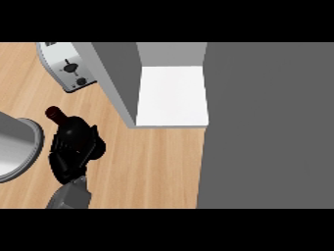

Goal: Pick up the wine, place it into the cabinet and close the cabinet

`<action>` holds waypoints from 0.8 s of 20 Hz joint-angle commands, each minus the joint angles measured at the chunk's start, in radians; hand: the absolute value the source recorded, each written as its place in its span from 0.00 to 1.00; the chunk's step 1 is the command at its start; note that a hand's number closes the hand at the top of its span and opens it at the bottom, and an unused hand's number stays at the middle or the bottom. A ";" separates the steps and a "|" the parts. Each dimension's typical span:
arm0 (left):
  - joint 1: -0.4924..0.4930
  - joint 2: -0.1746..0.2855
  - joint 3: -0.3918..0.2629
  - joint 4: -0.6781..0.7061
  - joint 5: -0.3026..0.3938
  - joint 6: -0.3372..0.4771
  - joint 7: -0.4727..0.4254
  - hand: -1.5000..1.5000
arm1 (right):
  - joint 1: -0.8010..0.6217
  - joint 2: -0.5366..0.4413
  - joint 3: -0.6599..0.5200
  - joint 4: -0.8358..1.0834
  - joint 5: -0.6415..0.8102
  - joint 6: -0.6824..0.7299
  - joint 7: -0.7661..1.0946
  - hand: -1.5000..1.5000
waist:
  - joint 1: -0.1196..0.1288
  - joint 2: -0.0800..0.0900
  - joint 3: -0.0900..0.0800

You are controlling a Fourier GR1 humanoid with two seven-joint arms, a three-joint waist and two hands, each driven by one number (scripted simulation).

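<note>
The wine bottle (62,119) is dark with a dark red top pointing up and left, and it sits over the wooden counter at the left. My left hand (74,149) is curled round the bottle's lower body and hides most of it. The grey forearm (69,195) comes in from the lower edge. The cabinet (119,83) stands to the upper right of the hand. It is open, with a white inner floor (173,95) showing between its grey walls. A wide grey door panel (274,127) fills the right side. My right hand shows nowhere.
A silver toaster (68,68) stands at the back left, close to the cabinet's left wall. A large grey round vessel (7,147) sits at the left edge, just beside the hand. Bare wooden counter (155,166) lies between the hand and the door panel.
</note>
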 commanded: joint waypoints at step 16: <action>0.182 0.299 -0.275 -0.168 -0.219 -0.440 0.010 1.00 | 0.011 0.014 -0.009 -0.123 -0.055 -0.017 0.074 0.00 | 0.011 -0.004 0.000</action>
